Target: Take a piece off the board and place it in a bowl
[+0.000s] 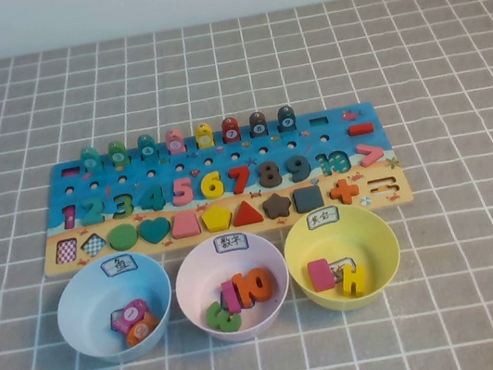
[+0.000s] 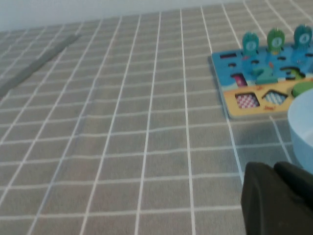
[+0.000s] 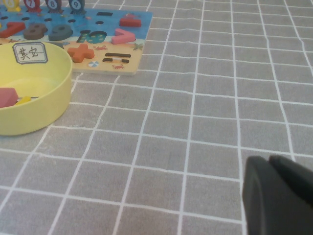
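Observation:
The blue and tan board [image 1: 335,122] lies across the middle of the table, with numbers, shapes and pegs. The lilac bowl [image 1: 189,293] stands in front of it, between two other bowls. A small pink "1" [image 1: 230,295] leans inside it beside an orange "10" and a green piece. A dark pink "1" shape [image 1: 69,216] shows at the left end of the number row; I cannot tell whether it is a piece or an empty slot. Neither arm shows in the high view. My left gripper [image 2: 274,169] is shut and empty over bare cloth left of the board [image 2: 230,105]. My right gripper [image 3: 269,160] is shut and empty right of the board [image 3: 139,19].
A light blue bowl [image 1: 73,302] with round pieces stands left of the lilac one and shows in the left wrist view [image 2: 303,117]. A yellow bowl [image 1: 384,236] with a pink block and a yellow piece stands on the right, also in the right wrist view [image 3: 58,83]. Grey checked cloth covers the table.

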Controlling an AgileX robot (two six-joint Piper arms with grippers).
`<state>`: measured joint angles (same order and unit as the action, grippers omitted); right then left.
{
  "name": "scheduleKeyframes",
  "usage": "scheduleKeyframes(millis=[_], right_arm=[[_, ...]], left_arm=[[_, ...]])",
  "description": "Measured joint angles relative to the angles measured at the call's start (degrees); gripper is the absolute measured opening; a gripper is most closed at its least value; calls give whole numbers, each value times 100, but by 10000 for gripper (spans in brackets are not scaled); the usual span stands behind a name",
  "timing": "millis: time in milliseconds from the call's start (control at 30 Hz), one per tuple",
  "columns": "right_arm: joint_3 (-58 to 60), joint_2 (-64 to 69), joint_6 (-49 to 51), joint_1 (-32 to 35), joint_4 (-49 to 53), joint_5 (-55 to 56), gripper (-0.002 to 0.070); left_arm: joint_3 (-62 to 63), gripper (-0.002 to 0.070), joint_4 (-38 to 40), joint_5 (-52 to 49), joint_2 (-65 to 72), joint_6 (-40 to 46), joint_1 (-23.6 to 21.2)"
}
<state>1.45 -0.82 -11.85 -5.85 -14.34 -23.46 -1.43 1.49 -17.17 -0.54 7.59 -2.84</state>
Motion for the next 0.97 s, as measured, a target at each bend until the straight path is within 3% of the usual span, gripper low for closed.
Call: scheduleKeyframes(millis=[133, 967], right_arm=[[0, 0, 0, 0, 0, 0, -18], [0, 0, 0, 0, 0, 0, -18]], left_arm=[[0, 2, -18, -394, 0, -36, 0], [0, 2, -57, -417, 0, -36, 0]])
